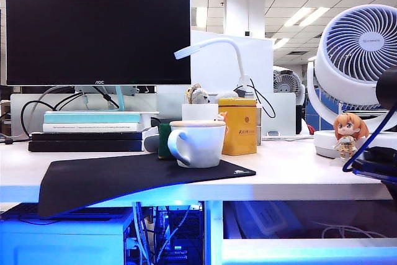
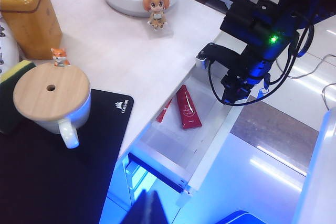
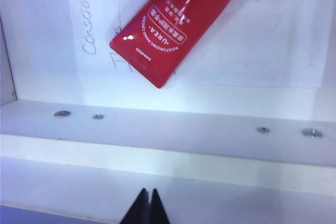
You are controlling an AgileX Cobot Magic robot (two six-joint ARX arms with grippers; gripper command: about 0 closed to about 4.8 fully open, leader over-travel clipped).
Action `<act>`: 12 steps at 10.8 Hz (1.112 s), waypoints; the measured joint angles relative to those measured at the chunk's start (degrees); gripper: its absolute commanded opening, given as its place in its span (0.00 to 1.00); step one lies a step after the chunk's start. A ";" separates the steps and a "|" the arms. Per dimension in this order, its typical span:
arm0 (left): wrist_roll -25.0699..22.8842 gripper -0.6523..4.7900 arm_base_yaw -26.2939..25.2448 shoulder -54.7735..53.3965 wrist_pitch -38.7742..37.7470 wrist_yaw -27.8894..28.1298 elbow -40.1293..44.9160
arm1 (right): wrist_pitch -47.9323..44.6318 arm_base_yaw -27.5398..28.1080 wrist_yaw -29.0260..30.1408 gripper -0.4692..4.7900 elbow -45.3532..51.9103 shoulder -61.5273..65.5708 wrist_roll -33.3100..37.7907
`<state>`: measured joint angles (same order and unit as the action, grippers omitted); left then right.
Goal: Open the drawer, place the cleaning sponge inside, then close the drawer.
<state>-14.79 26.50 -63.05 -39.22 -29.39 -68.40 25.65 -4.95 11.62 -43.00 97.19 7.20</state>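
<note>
The drawer (image 2: pixel 207 153) stands pulled out from under the desk on the right, its pale front (image 1: pixel 310 251) glowing blue-white. Inside lies a red tube (image 2: pixel 187 107). The cleaning sponge (image 2: pixel 11 95), green on yellow, stands on the black mat behind the white mug (image 2: pixel 51 100); in the exterior view the sponge (image 1: pixel 164 144) peeks out left of the mug. My right gripper (image 3: pixel 148 205) is shut and empty, over the drawer's front lip (image 3: pixel 168 129). My left gripper (image 2: pixel 149 208) is shut and empty, hanging off the desk's front edge beside the mat.
A black mouse mat (image 1: pixel 124 175) overhangs the desk front. A yellow tin (image 1: pixel 239 127), a figurine (image 1: pixel 347 134), a fan (image 1: pixel 353 60), a monitor (image 1: pixel 96 29) and a lamp stand behind. The right arm (image 2: pixel 252 35) hangs over the drawer. A computer case (image 1: pixel 62 240) sits below left.
</note>
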 measured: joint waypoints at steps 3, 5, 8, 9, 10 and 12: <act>0.00 0.11 0.00 0.00 0.00 0.00 0.00 | 4.42 0.00 0.00 0.08 0.00 0.00 -1.09; 0.00 0.11 0.00 0.00 0.00 0.00 0.00 | 6.36 0.00 -0.02 0.08 0.00 0.00 -1.38; 0.00 0.11 0.00 0.00 0.00 0.00 0.00 | 10.84 0.00 0.00 0.08 -0.02 0.00 -3.82; 0.00 0.11 0.00 0.00 0.00 0.00 0.00 | 12.00 0.00 -0.02 0.08 -0.02 0.00 -4.11; 0.00 0.11 0.00 0.00 0.00 0.00 0.00 | 12.66 0.00 -0.02 0.08 -0.02 0.00 -4.28; 0.00 0.11 0.00 0.00 0.00 0.00 0.00 | 15.30 0.00 -0.02 0.08 0.00 0.00 -4.55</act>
<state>-14.79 26.50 -63.05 -39.22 -29.39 -68.40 40.95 -4.95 11.60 -43.00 97.19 2.66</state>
